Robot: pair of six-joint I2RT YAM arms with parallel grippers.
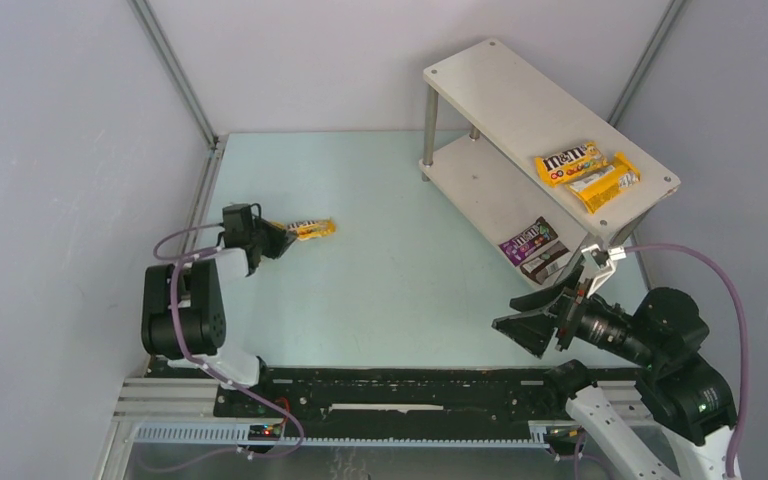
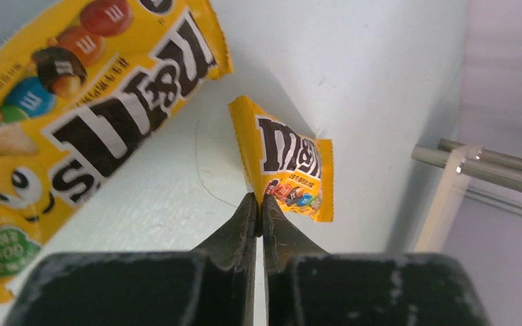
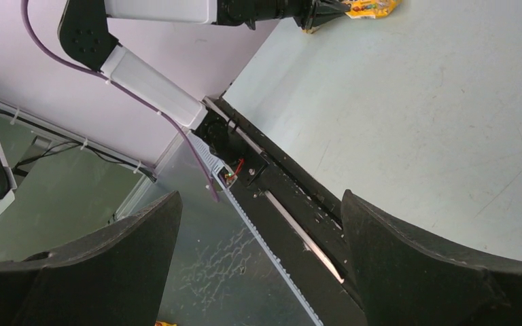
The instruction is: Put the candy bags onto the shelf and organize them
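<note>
My left gripper (image 1: 278, 240) is shut on the edge of a yellow candy bag (image 1: 313, 229) low over the left side of the table. The left wrist view shows the jaws (image 2: 259, 205) pinching this bag (image 2: 289, 163), with a second yellow bag (image 2: 75, 129) lying close by on the table. The white shelf (image 1: 480, 80) stands at the far right. Two yellow bags (image 1: 568, 161) (image 1: 606, 184) lie on its top board. A purple bag (image 1: 527, 240) and a dark brown bag (image 1: 547, 262) lie on its lower board. My right gripper (image 1: 532, 320) is open and empty in front of the shelf.
The right wrist view looks past the open fingers (image 3: 259, 197) at the black base rail (image 3: 299, 204) and the table's near edge, with the left arm (image 3: 156, 81) beyond. Grey walls close in the left, back and right sides.
</note>
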